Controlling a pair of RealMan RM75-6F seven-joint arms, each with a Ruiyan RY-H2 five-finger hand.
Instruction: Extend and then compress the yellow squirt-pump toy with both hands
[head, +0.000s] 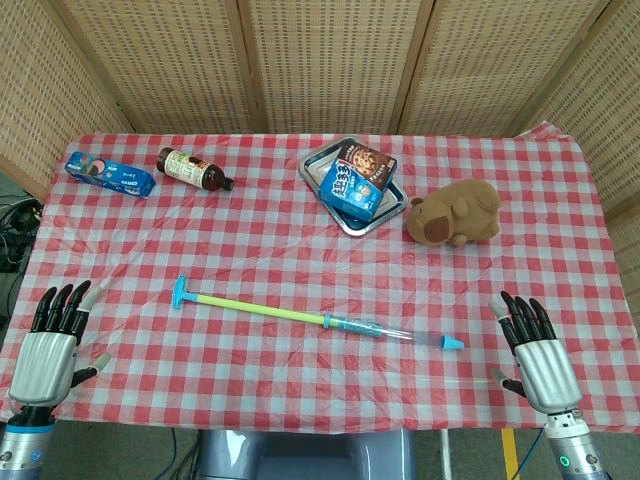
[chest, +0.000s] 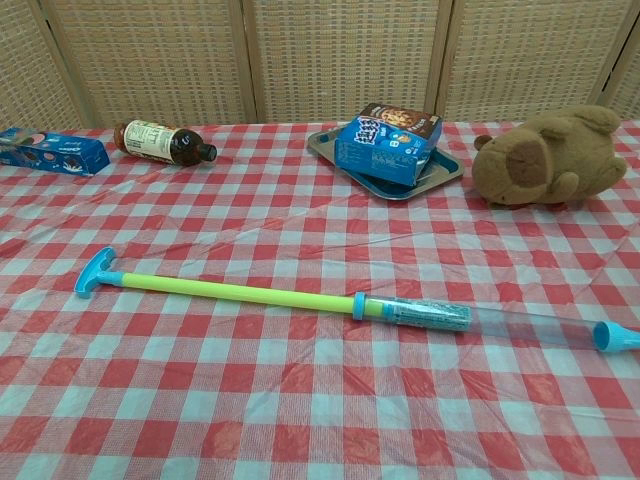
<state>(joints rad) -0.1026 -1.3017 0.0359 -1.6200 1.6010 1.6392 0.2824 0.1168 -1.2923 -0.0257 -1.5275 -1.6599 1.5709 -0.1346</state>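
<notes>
The pump toy (head: 318, 320), light, rigid and slippery, lies extended between the spread, empty left hand (head: 48, 352) and right hand (head: 540, 358); probably grip its handle (head: 180, 294) and clear barrel (head: 385, 330).

Left hand (head: 48, 350) and right hand (head: 537, 355): both flat, palms down, fingers apart and pointing fwd, holding nothing; wrists low, well apart.

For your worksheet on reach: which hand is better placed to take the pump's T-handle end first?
The left hand: the T-handle of the squirt-pump toy lies on its side of the table, while the right hand sits nearer the blue nozzle.
</notes>
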